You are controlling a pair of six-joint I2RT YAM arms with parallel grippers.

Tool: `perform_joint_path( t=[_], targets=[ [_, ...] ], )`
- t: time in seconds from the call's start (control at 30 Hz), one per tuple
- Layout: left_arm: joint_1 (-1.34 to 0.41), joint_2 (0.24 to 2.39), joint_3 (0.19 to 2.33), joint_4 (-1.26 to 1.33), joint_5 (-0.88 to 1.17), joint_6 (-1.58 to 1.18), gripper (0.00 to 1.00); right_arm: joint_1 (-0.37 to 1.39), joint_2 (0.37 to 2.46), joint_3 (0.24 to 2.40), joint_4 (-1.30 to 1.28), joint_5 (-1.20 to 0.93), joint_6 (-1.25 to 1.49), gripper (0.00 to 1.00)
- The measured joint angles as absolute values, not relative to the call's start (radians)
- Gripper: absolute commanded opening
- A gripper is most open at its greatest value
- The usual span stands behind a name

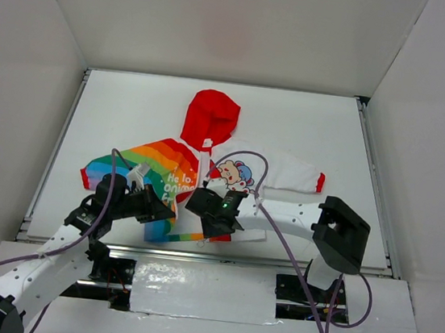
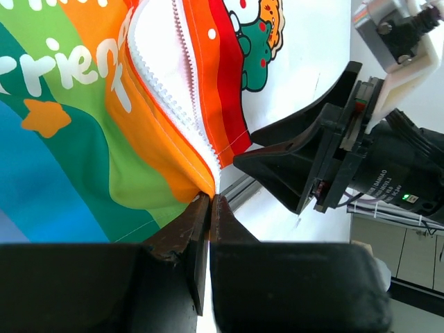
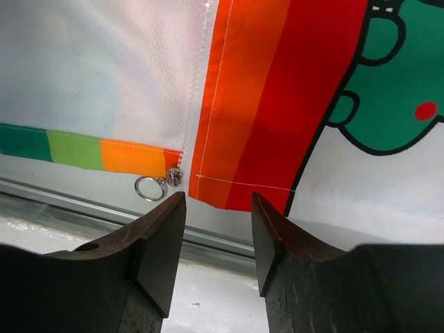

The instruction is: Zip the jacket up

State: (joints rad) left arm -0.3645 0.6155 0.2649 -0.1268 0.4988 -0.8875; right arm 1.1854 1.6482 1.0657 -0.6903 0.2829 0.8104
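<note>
The jacket lies flat on the white table, red hood at the far end, rainbow half left, white cartoon half right. My left gripper is shut on the orange bottom corner of the rainbow half by the zipper; the white zipper teeth lie parted above it. My right gripper is open at the bottom hem. In the right wrist view its jaws stand just short of the orange-red hem, and the silver slider with ring pull sits left of the gap.
The table's metal front rail runs just on my side of both grippers and also shows in the right wrist view. White walls enclose the table. A purple cable loops over the right arm. My right gripper's body sits close to the left one.
</note>
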Motion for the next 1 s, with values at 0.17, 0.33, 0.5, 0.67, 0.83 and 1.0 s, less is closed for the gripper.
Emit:
perform_joint_path(
  t=[0.17,0.33,0.5,0.67,0.83,1.0],
  targets=[
    [-0.364,0.616,0.265,-0.127,0.503,-0.883,0.0,1.187,1.7,1.077,-0.689,0.276,0.81,0.47],
    [-0.364,0.616,0.265,-0.127,0.507,-0.863,0.0,1.187,1.718,1.077,-0.687,0.272,0.813,0.44],
    [-0.364,0.616,0.264,-0.126,0.519,-0.862,0.0,1.187,1.734,1.077,-0.681,0.255,0.813,0.44],
    [-0.364,0.612,0.262,-0.126,0.524,-0.862,0.0,1.188,1.76,1.088,-0.68,0.247,0.812,0.44],
    [-0.364,0.612,0.26,-0.126,0.526,-0.86,0.0,1.191,1.766,1.094,-0.678,0.244,0.814,0.36],
    [-0.364,0.613,0.26,-0.126,0.529,-0.859,0.0,1.194,1.767,1.094,-0.669,0.236,0.813,0.25]
  ],
)
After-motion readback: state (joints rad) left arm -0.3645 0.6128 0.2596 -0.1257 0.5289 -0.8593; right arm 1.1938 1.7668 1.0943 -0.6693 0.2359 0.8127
